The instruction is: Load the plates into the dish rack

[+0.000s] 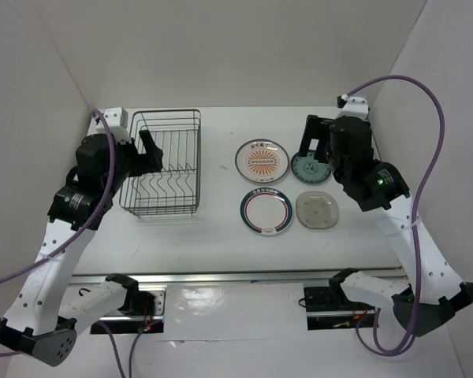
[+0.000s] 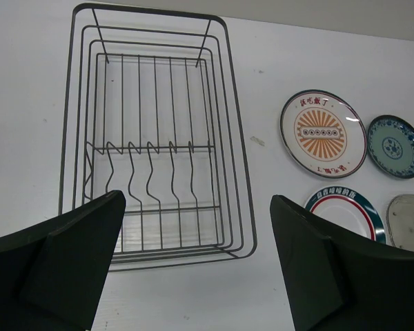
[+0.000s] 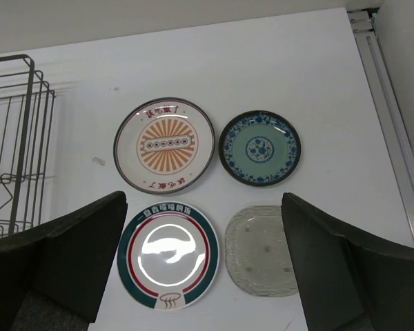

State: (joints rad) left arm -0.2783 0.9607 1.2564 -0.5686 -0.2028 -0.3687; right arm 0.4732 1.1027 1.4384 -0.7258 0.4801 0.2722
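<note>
Nothing is loaded yet, as far as I can see: all four plates are still to go. On my left side, my left gripper (image 2: pixel 196 198) hangs above the near end of the dish rack (image 2: pixel 159 138) with its fingers spread wide and nothing between them. The rack is thin dark wire, a long rectangular basket with raised sides and a row of wavy prongs across its floor, every slot bare. To its right the plates lie flat on the smooth white table (image 1: pixel 221 236) in a two-by-two block, close together but apart. There is a glossy white round plate with an orange sunburst (image 3: pixel 164 145) and, nearer me, a white one with a teal and red rim (image 3: pixel 168 255) that throws back glare. Beside those are a smaller round one patterned in teal and blue (image 3: pixel 259 148) and a translucent grey-beige rounded square (image 3: pixel 262 249), which looks like ribbed glass. My right gripper (image 3: pixel 204 200) hovers over them, its fingers equally wide and holding nothing.
</note>
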